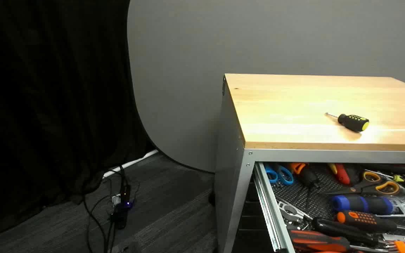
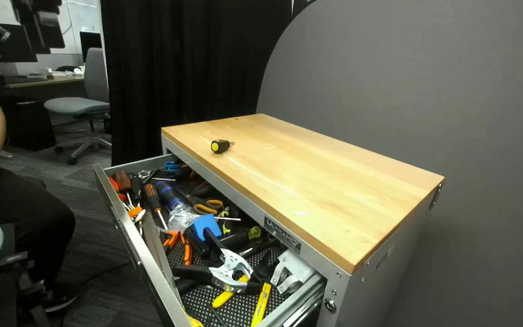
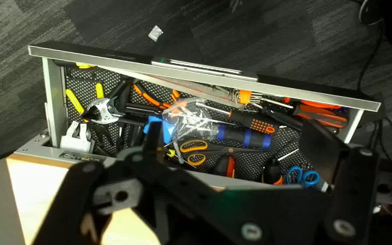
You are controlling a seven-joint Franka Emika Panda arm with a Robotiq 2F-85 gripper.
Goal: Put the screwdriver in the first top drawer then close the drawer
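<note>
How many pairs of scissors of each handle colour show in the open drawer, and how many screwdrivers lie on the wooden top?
Blue-handled scissors in the top drawer: 1
Yellow-orange-handled scissors there: 1
Stubby screwdriver on the wooden top: 1
Total: 3

I had room on every side of the stubby screwdriver (image 1: 353,123) on the wooden cabinet top (image 1: 294,105), but in the pulled-out top drawer (image 3: 114,64) a spring clamp (image 3: 104,110), amber-handled scissors (image 3: 230,150) and other hand tools (image 3: 255,124) left me only scattered gaps.
</note>
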